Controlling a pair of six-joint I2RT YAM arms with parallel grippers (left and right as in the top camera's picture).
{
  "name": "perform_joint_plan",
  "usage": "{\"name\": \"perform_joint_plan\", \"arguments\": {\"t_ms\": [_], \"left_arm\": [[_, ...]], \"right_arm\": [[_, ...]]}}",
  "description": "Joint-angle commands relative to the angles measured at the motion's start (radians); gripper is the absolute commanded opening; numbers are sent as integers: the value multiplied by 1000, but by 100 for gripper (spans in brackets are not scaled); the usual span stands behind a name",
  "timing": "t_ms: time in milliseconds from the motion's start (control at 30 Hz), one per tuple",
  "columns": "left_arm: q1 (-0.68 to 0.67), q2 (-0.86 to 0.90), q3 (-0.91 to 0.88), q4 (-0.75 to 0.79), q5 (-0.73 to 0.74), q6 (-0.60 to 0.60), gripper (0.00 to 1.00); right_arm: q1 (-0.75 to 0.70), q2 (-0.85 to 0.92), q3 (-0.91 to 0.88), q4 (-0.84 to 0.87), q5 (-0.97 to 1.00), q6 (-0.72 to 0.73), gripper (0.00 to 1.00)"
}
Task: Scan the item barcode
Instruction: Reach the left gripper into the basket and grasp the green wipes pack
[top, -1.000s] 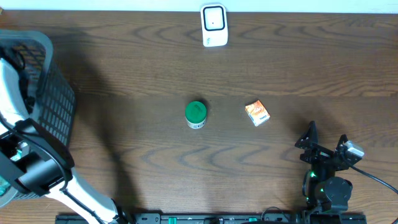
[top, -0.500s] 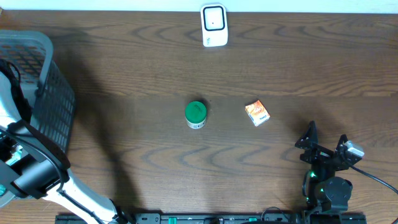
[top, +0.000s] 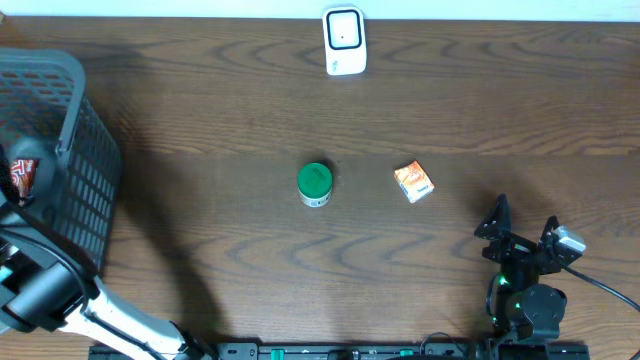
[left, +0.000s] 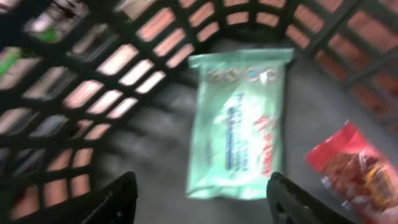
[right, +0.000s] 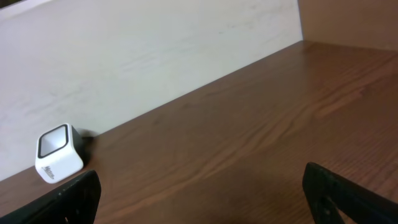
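The pale green plastic packet was seen lying lengthwise just ahead of the left claw, spread wide and empty.

Dark wood table: white barcode scanner far edge; green-lidded jar centre; orange box near it; mesh basket left.
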Motion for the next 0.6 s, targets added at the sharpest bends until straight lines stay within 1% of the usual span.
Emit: {"name": "perform_joint_plan", "arguments": {"t_ms": [0,67,300,333,567], "left_arm": [[8,7,-53,80,0,83,68],[8,7,-87,133,10,103,68],[8,7,-196,288,13,103,69],[8,7,-209,309,13,103,73],[8,7,-319,451,13,112,77]], "right_arm": [[9,-5,-3,-2,10,-11,99],[9,-5,-3,-2,10,-11,99],[9,-5,-3,-2,10,-11,99],[9,-5,-3,-2,10,-11,99],[9,-5,-3,-2,10,-11,99]]}}
